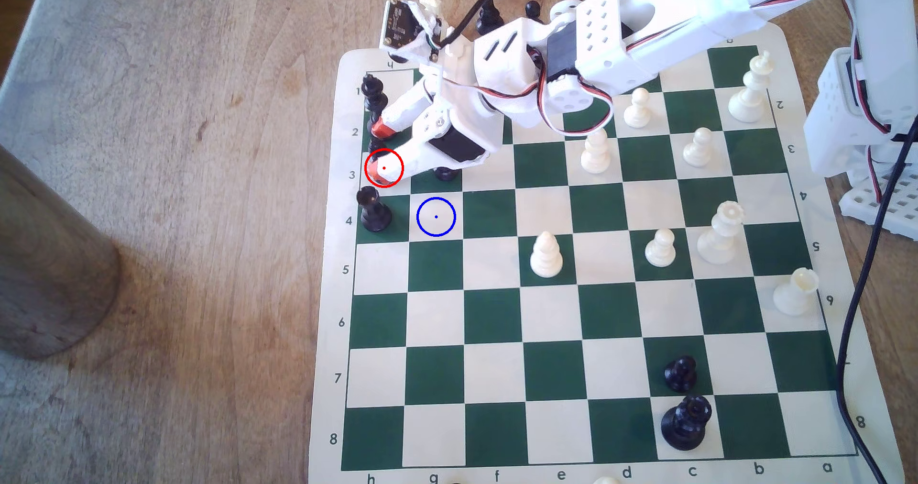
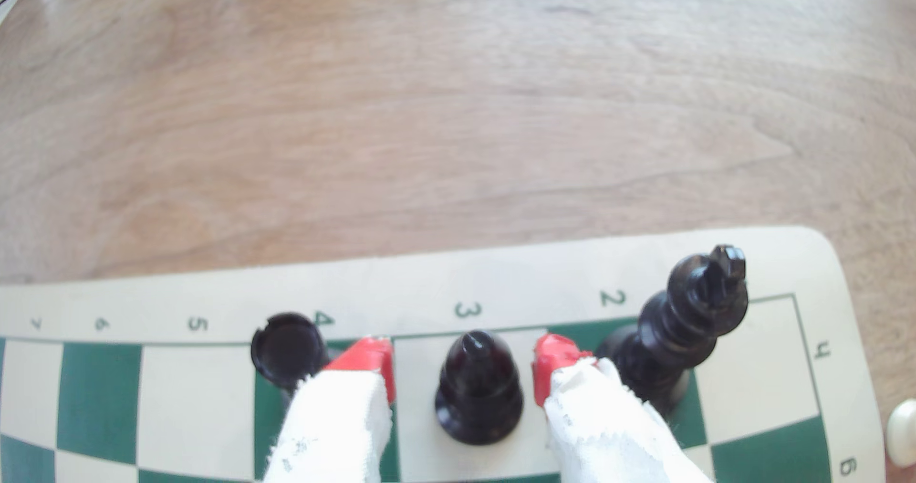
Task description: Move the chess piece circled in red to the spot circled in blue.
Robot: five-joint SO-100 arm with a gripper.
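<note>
The chessboard mat carries green coordinates on its cream border. In the exterior view the numbers 1 to 8 run down the border on the exterior view's left, and 2 to 8, printed upside down, run down the exterior view's right. Letters h, g, f, e, d, c, b, a stand along the near edge. The wrist view reads 7, 6, 5, 4, 3, 2 on the border, with inverted h and g near the corner.

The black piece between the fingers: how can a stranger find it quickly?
Look along the chessboard edge printed with numbers, to the cream square by the 3. There the chess piece stands between the open red-tipped fingers. Its pointed top differs from the flat-topped rook and taller king beside it.
</note>
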